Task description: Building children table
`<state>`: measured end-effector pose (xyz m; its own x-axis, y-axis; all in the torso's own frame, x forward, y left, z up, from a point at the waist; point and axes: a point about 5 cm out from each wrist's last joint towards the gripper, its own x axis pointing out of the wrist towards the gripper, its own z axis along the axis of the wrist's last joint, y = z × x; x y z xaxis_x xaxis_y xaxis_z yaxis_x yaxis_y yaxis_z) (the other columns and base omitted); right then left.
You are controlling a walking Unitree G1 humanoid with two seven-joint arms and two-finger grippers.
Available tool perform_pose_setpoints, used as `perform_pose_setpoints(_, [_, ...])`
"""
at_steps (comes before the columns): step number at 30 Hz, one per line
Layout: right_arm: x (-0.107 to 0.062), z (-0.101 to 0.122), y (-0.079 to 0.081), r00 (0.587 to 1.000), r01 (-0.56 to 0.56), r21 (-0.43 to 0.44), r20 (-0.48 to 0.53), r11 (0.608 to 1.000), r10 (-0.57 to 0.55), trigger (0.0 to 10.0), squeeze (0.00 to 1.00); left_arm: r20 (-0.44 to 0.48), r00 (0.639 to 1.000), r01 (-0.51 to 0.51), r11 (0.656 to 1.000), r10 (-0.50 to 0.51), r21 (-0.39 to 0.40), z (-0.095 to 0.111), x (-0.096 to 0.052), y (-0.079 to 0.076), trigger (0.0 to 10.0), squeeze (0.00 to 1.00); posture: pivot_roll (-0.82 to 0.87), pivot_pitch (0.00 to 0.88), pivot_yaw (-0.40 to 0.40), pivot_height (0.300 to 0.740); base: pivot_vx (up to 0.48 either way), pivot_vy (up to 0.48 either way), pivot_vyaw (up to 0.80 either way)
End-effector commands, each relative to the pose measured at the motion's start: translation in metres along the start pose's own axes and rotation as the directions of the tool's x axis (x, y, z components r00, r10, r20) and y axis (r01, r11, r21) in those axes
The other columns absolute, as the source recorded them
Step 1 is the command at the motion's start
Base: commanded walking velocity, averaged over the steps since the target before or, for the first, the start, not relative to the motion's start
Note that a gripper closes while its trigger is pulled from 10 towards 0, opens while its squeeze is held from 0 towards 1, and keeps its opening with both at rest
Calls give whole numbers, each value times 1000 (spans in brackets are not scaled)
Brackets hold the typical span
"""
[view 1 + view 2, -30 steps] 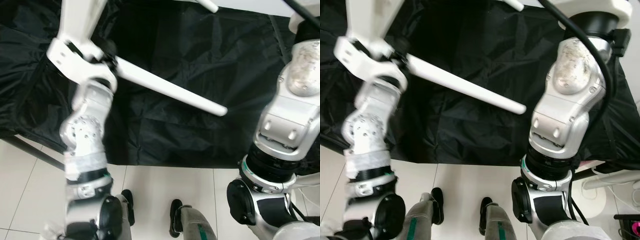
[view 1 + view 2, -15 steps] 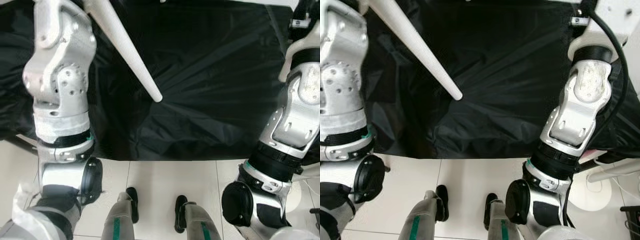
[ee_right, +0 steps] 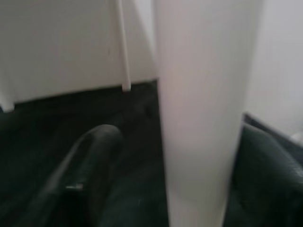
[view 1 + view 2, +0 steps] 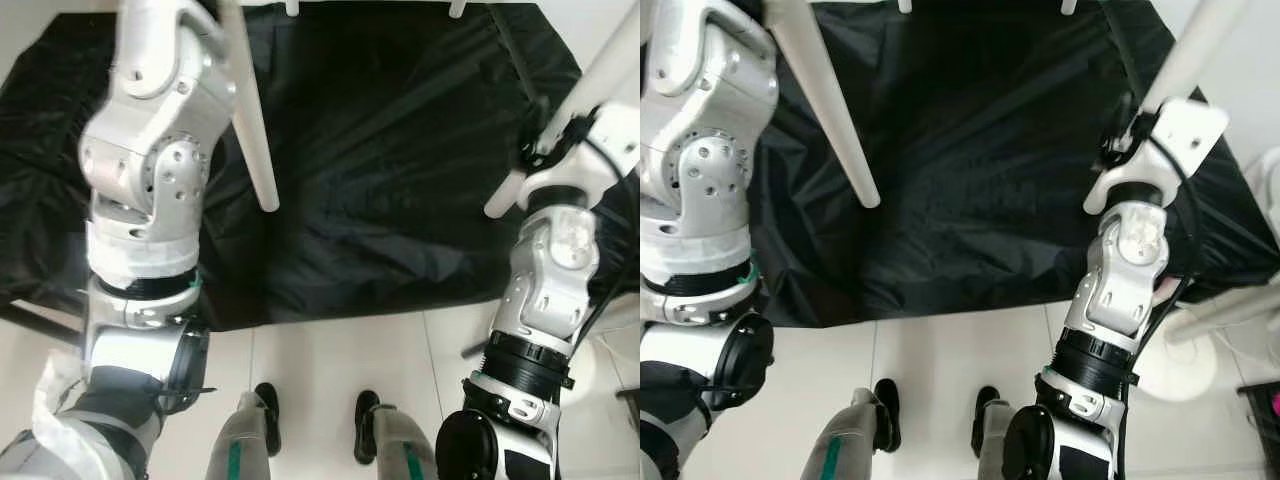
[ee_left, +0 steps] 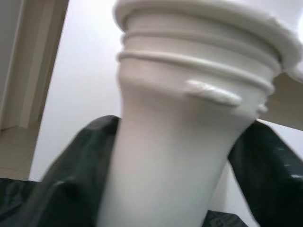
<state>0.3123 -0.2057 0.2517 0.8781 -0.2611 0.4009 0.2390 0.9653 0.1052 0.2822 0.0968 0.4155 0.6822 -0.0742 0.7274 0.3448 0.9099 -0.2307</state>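
Observation:
A white tapered table leg (image 4: 255,140) hangs almost upright over the black cloth (image 4: 380,200), thin end down, beside my left arm (image 4: 150,170). In the left wrist view my left gripper (image 5: 170,170) is shut on its ribbed thick end, with black fingers (image 5: 71,184) on both sides. A second white leg (image 4: 600,85) slants down from the upper right, its rounded end (image 4: 497,207) just above the cloth. In the right wrist view my right gripper (image 3: 177,132) is open around that leg.
Two more white leg ends (image 4: 291,8) (image 4: 457,8) poke in at the far edge of the cloth. Pale floor tiles (image 4: 330,350) run along the cloth's near edge, by my feet (image 4: 266,405). A white round base (image 4: 1180,370) stands at the right.
The view has shifted. The left leg has swung from slanting rightward to hanging nearly upright. My right arm has come down, and a second leg now shows with it.

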Motion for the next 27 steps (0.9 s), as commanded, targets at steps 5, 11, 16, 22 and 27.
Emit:
perform_pose_setpoints(5, [-4,-8,13,998,-63,26,-12,998,64,10000,1000,-4,969,248,969,-248,20,3,-3,-12,10000,949,-40,244,69,740,0,0,0])
perform_pose_setpoints(11, [-8,-1,14,995,-86,32,58,996,84,10000,0,-3,964,267,963,-267,31,5,-5,-9,10000,322,-37,239,71,740,0,0,0])
perform_pose_setpoints(16, [-17,3,14,989,-111,42,105,993,106,10000,0,-28,955,296,955,-296,21,4,-16,-1,10000,0,-26,227,68,740,0,0,0])
perform_pose_setpoints(22, [-27,-5,9,991,-105,17,88,994,103,10000,0,-120,925,372,923,-361,93,-7,-29,9,10000,0,-22,222,66,740,0,0,0])
perform_pose_setpoints(27, [-30,-9,7,991,-110,1,82,994,109,10000,0,-207,909,397,903,-361,166,-17,-44,17,10000,0,-17,217,67,740,0,0,0])
